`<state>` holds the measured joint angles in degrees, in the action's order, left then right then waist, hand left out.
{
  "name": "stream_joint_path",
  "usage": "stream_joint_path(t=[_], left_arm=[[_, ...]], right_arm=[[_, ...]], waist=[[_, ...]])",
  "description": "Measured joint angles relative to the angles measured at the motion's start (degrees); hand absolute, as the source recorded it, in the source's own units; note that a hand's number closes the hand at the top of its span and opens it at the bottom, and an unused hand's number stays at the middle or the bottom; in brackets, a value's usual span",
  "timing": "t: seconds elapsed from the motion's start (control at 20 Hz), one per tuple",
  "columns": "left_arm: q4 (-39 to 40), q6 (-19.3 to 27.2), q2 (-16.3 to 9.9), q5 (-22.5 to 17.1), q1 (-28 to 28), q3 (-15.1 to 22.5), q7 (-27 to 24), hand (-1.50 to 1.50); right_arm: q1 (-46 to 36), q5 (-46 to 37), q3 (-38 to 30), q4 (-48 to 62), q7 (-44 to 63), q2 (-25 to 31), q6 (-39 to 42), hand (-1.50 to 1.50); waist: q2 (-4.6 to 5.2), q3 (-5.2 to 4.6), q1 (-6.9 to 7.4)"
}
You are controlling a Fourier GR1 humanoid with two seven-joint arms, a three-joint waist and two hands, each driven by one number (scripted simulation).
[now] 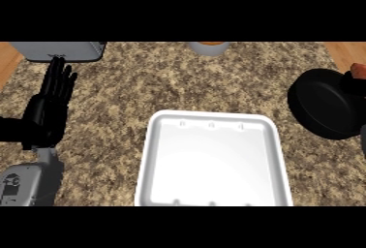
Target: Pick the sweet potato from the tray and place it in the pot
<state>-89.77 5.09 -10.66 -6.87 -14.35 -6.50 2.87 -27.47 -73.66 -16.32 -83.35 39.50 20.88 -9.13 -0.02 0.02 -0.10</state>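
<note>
The white tray [214,162] lies at the lower centre of the counter with nothing in it. At the right edge stands the black pot [325,104], tilted toward me. Only a reddish-brown piece of the sweet potato [359,70] shows at the far right, just above the pot's rim. My right hand [353,86] is dark against the pot and mostly cut off by the edge, with its fingers curled round the sweet potato. My left hand [52,104] rests open at the left, fingers pointing up, holding nothing.
A grey appliance [61,51] stands at the back left, close to my left fingertips. A pale cup with an orange top [208,47] sits at the back centre. Speckled counter lies between tray and pot.
</note>
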Motion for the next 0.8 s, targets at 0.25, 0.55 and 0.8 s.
stream_joint_path(t=[0.25, 0.55, 0.8], left_arm=[[0.5, -0.2, 0.0, 0.0, -1.1, -0.4, 0.5, 0.00], [-0.3, -0.3, 0.4, 0.0, -1.0, 0.0, 1.0, 0.00], [0.3, -0.6, 0.5, 0.0, -1.1, -0.1, 0.6, 0.00]], right_arm=[[-1.1, 2.4, -2.5, 8.8, -4.2, 2.5, -4.3, 1.50], [-3.0, 8.2, -6.3, 20.5, -8.3, 3.6, -5.5, -1.50], [-4.5, 17.0, -10.4, 28.0, -15.2, 3.7, -4.9, -1.50]], waist=[[0.09, 0.03, 0.27], [0.18, 0.04, 0.63], [0.23, 0.05, 0.64]])
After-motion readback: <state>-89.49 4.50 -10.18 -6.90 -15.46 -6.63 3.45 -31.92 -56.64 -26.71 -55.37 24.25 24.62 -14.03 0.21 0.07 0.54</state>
